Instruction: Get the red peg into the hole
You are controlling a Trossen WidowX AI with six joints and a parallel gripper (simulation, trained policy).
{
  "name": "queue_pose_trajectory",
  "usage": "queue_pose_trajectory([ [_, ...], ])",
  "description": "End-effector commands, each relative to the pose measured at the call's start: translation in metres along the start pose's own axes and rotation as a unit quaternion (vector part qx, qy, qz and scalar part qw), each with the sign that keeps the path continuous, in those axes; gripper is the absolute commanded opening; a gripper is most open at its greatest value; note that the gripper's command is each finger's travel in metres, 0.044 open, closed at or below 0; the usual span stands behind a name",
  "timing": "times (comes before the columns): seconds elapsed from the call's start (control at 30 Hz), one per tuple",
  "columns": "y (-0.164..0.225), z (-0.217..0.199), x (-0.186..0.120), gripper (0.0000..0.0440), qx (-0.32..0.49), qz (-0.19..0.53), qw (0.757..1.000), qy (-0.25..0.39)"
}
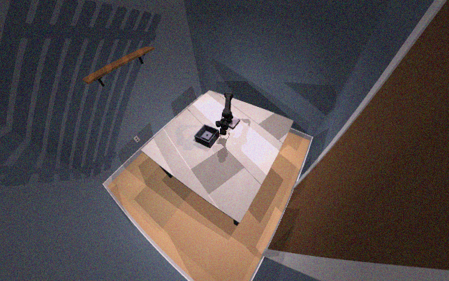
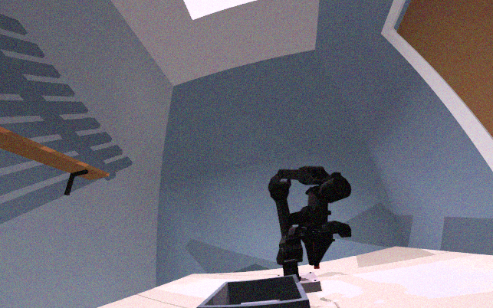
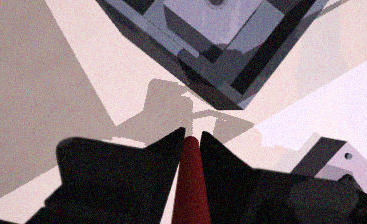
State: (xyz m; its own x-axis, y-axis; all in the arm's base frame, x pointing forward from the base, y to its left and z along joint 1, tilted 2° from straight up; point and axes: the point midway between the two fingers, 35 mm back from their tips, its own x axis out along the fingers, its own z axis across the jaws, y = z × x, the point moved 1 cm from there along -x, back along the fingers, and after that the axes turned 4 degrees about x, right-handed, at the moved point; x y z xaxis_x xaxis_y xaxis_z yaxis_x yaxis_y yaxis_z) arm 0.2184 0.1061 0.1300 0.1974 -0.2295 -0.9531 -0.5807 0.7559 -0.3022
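Note:
My gripper [image 1: 223, 133] [image 2: 317, 265] [image 3: 193, 134] is shut on the red peg [image 2: 317, 267] [image 3: 190, 180]. In the wrist view the peg lies between the two black fingers, its rounded end near the fingertips. In the exterior view only a short red end shows below the fingertips, raised above the table; the fingers hide most of the rest. The open grey box [image 1: 202, 141] [image 2: 303, 294] [image 3: 150, 48] stands on the table beside the gripper, which is outside its walls. The pale plate [image 1: 204, 133] [image 3: 200, 17] lies at the box's bottom, with a dark round hole.
The arm's pale base plate [image 1: 234, 123] [image 2: 311, 286] [image 3: 362, 167] is on the table [image 1: 233, 199] behind the gripper. The near box wall and corner stand between the gripper and the plate. Shadows of the arm fall on the table near the box.

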Motion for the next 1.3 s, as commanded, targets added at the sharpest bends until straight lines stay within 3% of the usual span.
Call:
queue_pose_trajectory([
  [0.0,-0.019,0.003,-0.002,0.0,0.023,-0.013,1.0,-0.002],
  [0.63,-0.105,0.008,0.03,0.0,0.08,-0.039,0.996,0.01],
  [1.27,-0.146,0.005,0.087,0.0,0.021,0.004,1.0,0.007],
])
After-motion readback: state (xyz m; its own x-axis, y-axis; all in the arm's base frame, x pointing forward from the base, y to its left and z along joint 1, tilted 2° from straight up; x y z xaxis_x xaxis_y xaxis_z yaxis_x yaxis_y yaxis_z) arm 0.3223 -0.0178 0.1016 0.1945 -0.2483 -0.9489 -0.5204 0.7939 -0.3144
